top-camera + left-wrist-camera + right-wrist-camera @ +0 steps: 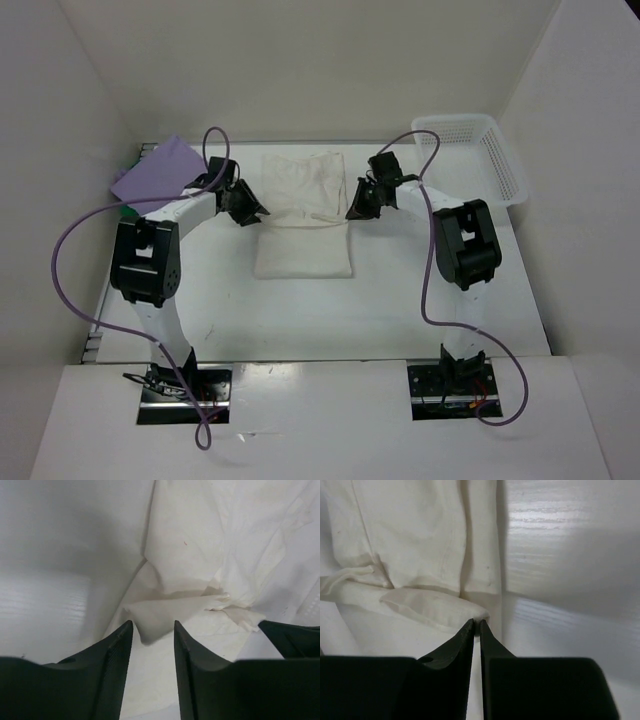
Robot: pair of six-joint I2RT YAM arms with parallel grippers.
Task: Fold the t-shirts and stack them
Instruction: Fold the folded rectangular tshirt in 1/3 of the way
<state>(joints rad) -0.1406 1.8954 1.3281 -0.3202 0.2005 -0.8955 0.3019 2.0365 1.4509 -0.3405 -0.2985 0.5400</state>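
Cream t-shirt (300, 215) lies half-folded at the far middle of the desk (330, 315); we see the left gripper (152, 625) at its left edge, jaws apart over a cloth fold; the right gripper (476, 622), jaws almost together, touches the right hem; pinched or not, we cannot tell.
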